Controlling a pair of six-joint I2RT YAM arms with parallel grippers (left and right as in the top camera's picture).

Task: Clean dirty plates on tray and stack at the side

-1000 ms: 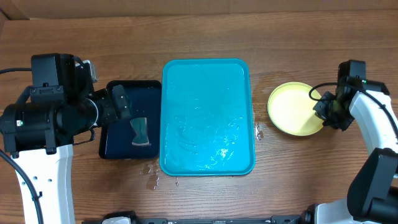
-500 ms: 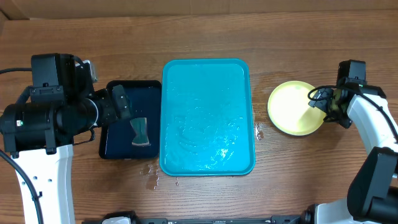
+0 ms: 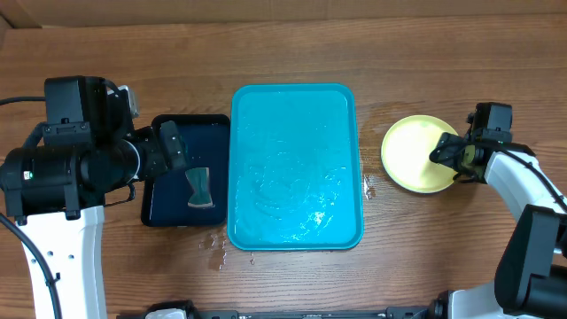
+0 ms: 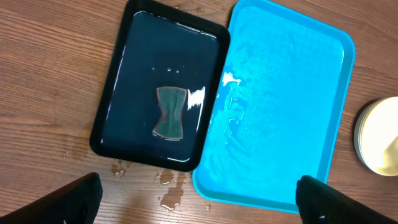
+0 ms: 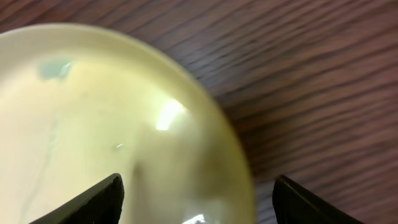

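Prob. robotics lab: left arm & right arm at wood table.

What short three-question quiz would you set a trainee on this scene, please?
1. How many plates lie in the turquoise tray?
2. True or false: the green sponge lies in the black tray.
3. The yellow plate rests: A in the turquoise tray; B in the black tray; C on the wooden table.
Key: 1 none; 2 true; 3 C.
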